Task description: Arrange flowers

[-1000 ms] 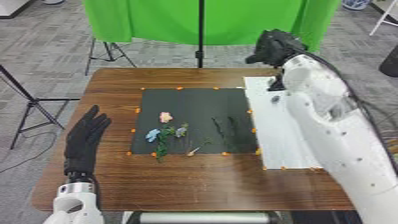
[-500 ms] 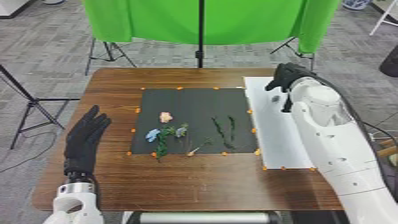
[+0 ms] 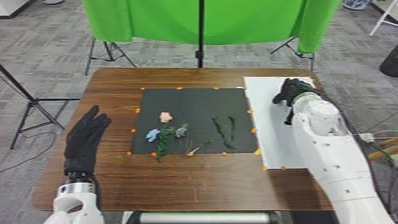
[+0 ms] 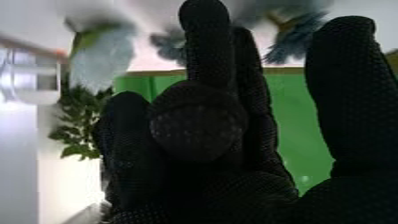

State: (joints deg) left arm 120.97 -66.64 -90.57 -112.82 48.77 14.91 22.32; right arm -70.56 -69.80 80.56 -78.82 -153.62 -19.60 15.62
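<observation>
In the head view, the right hand (image 3: 292, 91) is over the white sheet, apart from the flowers on the dark mat. The left hand (image 3: 83, 141) lies along the table's left side, fingers straight. On the mat are a pink flower (image 3: 165, 117), a blue flower (image 3: 153, 134), a greyish flower (image 3: 181, 131), green leaves (image 3: 162, 146) and dark green stems (image 3: 220, 131). In the right wrist view, the right hand (image 4: 200, 192) has partly curled fingers, and I see nothing gripped. Beyond them are a pale flower (image 4: 102, 55), a blue flower (image 4: 300, 37) and leaves (image 4: 78, 120).
The white sheet (image 3: 277, 135) covers the brown table's (image 3: 178, 182) right part, beside the dark mat (image 3: 191, 105). Orange markers line the mat's edges. A green cloth (image 3: 142, 20) hangs behind the table, with thin stands around it.
My right hand has mainly come down, low over the white sheet. My left hand and the flowers on the mat have stayed put.
</observation>
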